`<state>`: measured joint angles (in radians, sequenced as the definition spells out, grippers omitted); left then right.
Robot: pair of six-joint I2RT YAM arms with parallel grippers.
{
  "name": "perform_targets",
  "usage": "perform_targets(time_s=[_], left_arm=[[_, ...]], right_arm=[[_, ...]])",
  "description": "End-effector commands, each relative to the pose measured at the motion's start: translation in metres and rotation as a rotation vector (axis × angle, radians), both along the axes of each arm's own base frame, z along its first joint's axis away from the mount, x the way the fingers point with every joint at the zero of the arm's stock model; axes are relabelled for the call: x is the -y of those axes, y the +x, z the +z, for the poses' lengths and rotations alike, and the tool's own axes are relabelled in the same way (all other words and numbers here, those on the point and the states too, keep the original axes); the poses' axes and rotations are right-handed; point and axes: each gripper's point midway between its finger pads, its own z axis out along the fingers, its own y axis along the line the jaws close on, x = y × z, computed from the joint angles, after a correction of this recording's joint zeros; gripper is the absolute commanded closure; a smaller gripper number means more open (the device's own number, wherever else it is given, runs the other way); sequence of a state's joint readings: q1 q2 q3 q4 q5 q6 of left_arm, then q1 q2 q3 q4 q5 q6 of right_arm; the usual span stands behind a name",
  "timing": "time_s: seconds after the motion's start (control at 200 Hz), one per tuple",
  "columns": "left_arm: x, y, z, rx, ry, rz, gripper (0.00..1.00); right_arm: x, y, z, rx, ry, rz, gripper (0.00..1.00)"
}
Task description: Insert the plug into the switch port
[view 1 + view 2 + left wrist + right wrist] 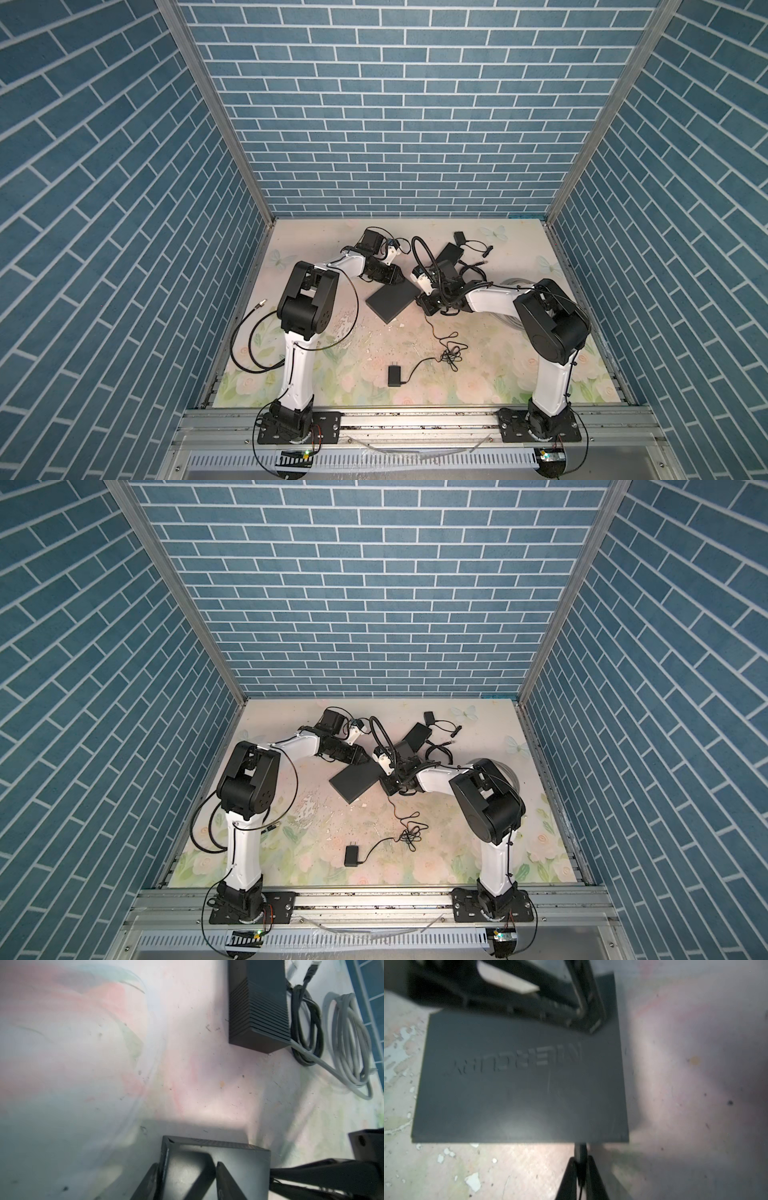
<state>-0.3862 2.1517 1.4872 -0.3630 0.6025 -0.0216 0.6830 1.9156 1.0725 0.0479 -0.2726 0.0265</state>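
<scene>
Plug (580, 1149): likely stiff; our right gripper (581, 1158) pinches its barrel.
Switch (519, 1088): likely light, slippery; left gripper (187, 1165) clamps its corner.

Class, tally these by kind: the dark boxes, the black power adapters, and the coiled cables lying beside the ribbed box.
Dark rectangular plastic boxes: 2
Small black plastic power adapters with cords: 2
Coiled cables, one black, one pale grey: 2
Total: 6
</scene>
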Motion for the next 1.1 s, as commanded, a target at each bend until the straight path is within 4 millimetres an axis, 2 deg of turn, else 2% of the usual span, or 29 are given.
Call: perform_targets(time_s=[0.0, 0.11, 0.195, 0.325, 0.445, 0.585, 0.725, 0.77, 0.84, 0.95, 1.04, 1.09], left_arm=[[0.024, -0.13, -0.043, -0.523, 0.007, -0.106, 0.55], [0.003, -0.11, -0.051, -0.492, 0.064, 0.021, 0.53], [-0.015, -0.096, -0.055, -0.463, 0.116, 0.111, 0.52], [-0.032, -0.079, -0.053, -0.413, 0.164, 0.209, 0.49], [-0.038, -0.066, -0.045, -0.374, 0.16, 0.286, 0.48], [-0.038, -0.057, -0.036, -0.344, 0.121, 0.374, 0.47], [-0.037, -0.053, -0.026, -0.32, 0.081, 0.413, 0.45], [-0.036, -0.052, -0.025, -0.318, 0.076, 0.413, 0.45], [-0.036, -0.052, -0.025, -0.316, 0.075, 0.414, 0.45], [-0.039, -0.052, -0.025, -0.308, 0.084, 0.425, 0.45], [-0.043, -0.052, -0.024, -0.292, 0.098, 0.44, 0.45], [-0.045, -0.051, -0.021, -0.281, 0.1, 0.446, 0.45]], right_arm=[[-0.055, 0.045, 0.102, 0.372, 0.276, 0.084, 0.85], [-0.034, 0.038, 0.091, 0.356, 0.231, 0.063, 0.8], [-0.015, 0.031, 0.082, 0.33, 0.206, 0.042, 0.72], [0.007, 0.009, 0.071, 0.27, 0.154, 0.057, 0.63], [0.023, -0.008, 0.075, 0.219, 0.149, 0.055, 0.58], [0.037, -0.006, 0.089, 0.115, 0.165, -0.077, 0.56], [0.031, -0.013, 0.098, -0.193, 0.252, -0.28, 0.58], [0.023, -0.02, 0.099, -0.283, 0.308, -0.331, 0.57], [0.008, -0.033, 0.1, -0.328, 0.35, -0.36, 0.54], [-0.008, -0.044, 0.087, -0.376, 0.341, -0.392, 0.48], [-0.02, -0.049, 0.072, -0.447, 0.363, -0.422, 0.37], [-0.023, -0.051, 0.064, -0.469, 0.367, -0.441, 0.35]])
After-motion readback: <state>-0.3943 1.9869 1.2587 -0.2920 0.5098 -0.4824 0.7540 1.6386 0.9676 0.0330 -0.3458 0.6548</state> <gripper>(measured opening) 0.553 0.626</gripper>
